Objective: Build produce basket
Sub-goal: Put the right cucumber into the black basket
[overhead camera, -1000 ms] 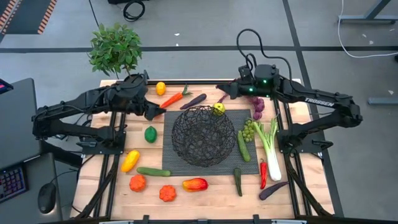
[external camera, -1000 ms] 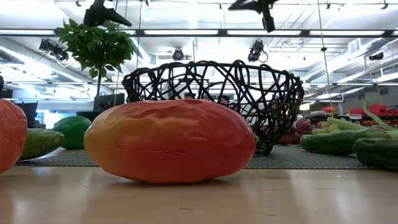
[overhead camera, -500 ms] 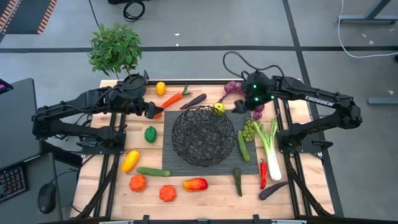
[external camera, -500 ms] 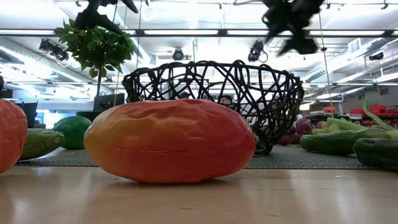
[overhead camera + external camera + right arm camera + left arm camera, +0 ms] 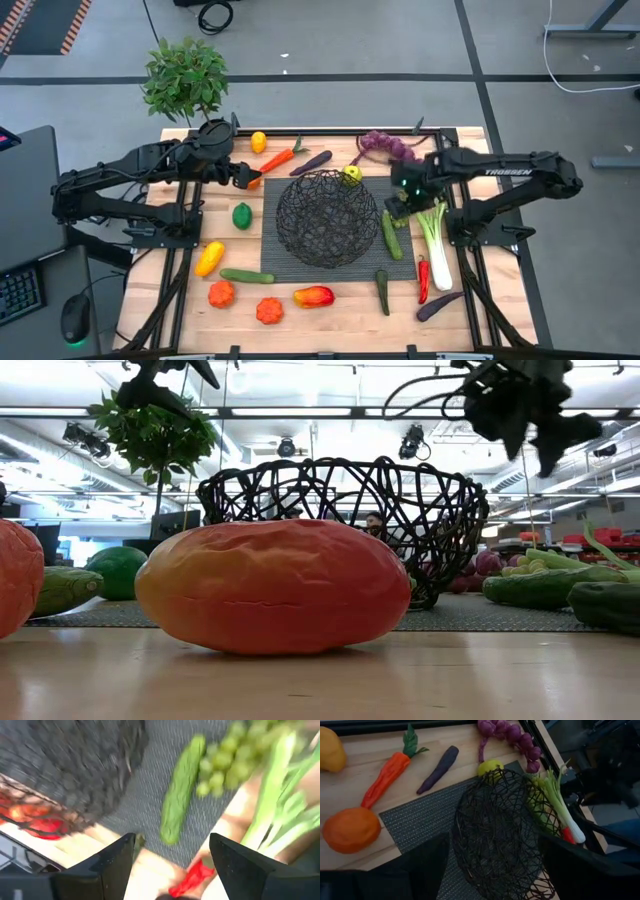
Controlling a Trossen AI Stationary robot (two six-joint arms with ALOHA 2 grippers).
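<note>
Basket (image 5: 327,218) with apple (image 5: 352,175) at rim

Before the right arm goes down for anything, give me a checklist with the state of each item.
1. Right claw open and holding nothing: ok.
2. Right claw over the green grapes and cucumber, right of the basket: ok.
3. Cucumber lies flat on the grey mat, apart from the basket: ok.
4. Basket upright, with room inside: ok; only the yellow-green fruit sits at its far rim.
5. Left claw waits near the carrot, away from the right arm: ok.
6. Which item the right claw is lined up on: cannot tell.
</note>
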